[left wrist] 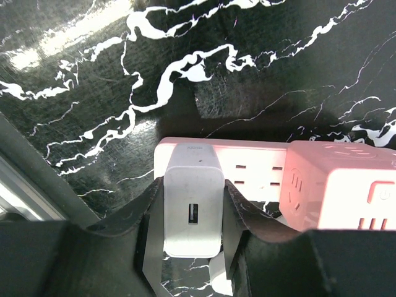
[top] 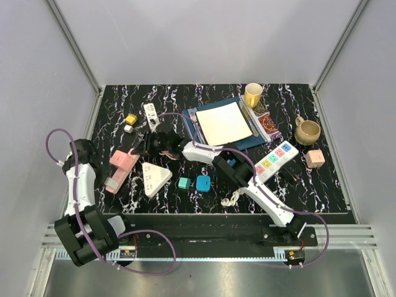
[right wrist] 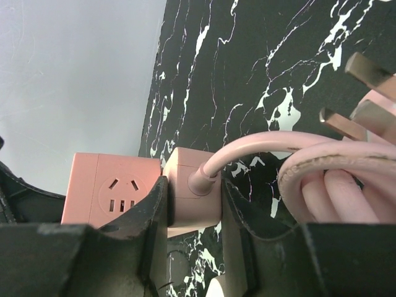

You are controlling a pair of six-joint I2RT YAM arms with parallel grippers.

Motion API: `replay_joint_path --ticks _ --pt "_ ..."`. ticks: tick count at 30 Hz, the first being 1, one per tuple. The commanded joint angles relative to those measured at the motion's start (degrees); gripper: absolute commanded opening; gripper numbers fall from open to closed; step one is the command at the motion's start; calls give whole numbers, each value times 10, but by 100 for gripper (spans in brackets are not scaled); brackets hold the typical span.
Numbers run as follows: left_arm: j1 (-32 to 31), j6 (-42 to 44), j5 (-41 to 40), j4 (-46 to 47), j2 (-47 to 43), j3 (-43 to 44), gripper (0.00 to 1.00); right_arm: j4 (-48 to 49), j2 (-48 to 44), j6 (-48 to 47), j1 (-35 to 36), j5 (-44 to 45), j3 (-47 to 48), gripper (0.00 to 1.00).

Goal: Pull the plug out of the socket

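Observation:
The plug (left wrist: 192, 207) is a white USB charger, seated in the pale pink socket strip (left wrist: 253, 164). My left gripper (left wrist: 193, 213) is shut on the plug, one finger pressed on each side. Seen from above, the plug (top: 114, 183) sits at the near end of the pink socket (top: 125, 159). My right gripper (right wrist: 193, 198) is shut on the socket's pink end block (right wrist: 193, 185), where its pink cable (right wrist: 291, 148) comes out. A pink cube section (right wrist: 111, 189) lies just left of that block. In the top view the right gripper (top: 154, 145) is at the socket's far right end.
A white triangular socket (top: 154, 177), a teal cube (top: 184, 183) and a blue plug (top: 203, 182) lie to the right. Farther right are a white strip with coloured buttons (top: 276, 159), a book with a white sheet (top: 224, 122), two cups (top: 253, 94) (top: 307, 130).

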Motion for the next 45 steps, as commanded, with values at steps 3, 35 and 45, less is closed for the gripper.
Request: replay_joint_path --ticks 3,35,45 --pt "-54 14 -115 48 -17 55 0 -99 1 -105 1 70 -14 0" --pt "-36 28 -102 0 9 143 0 -118 -1 -121 10 121 -30 0" --pt "19 27 23 32 44 115 0 -129 -4 -127 15 126 -23 0"
